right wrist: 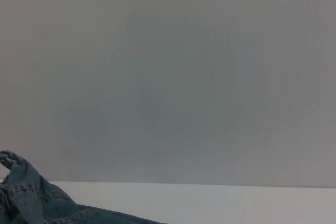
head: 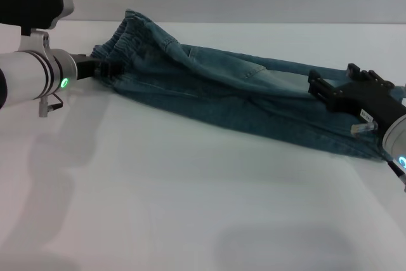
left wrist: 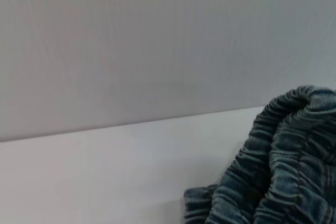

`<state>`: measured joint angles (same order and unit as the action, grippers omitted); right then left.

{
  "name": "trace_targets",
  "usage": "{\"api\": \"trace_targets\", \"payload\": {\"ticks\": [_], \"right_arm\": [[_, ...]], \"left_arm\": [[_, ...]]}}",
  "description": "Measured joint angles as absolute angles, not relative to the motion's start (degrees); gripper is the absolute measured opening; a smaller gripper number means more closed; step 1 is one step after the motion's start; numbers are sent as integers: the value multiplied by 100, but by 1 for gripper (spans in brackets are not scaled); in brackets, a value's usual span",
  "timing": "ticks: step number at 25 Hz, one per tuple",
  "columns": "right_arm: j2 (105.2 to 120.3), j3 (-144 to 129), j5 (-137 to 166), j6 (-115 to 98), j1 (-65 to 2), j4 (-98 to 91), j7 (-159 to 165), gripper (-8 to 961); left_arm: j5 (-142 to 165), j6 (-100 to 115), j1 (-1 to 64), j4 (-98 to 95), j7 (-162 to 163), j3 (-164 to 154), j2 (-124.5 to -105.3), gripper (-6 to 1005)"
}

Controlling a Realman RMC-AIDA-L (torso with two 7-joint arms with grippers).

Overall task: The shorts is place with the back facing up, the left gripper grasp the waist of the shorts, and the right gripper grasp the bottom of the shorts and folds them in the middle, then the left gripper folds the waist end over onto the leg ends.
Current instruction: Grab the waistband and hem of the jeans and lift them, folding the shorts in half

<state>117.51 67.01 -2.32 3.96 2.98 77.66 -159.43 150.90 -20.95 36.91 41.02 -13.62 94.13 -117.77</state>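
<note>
On your left, the left gripper (head: 104, 68) sits at the near corner of the waist of the shorts (head: 130, 36), its tip buried in the gathered band, so you cannot tell how far it is open. The shorts (head: 235, 90) stretch across the white table (head: 190, 207) toward your right, folded lengthwise. There the right gripper (head: 327, 88) lies over the leg ends (head: 380, 150); its black body hides the grip, so you cannot tell its opening either.
</note>
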Motion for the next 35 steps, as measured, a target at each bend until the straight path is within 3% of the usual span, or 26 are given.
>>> {"api": "trace_targets", "payload": {"ticks": [35], "right_arm": [[11707, 6688, -250, 307, 217, 7820, -15944, 741]], "left_arm": [[15064, -1976, 4185, 3314, -1444, 9484, -11774, 771]]}}
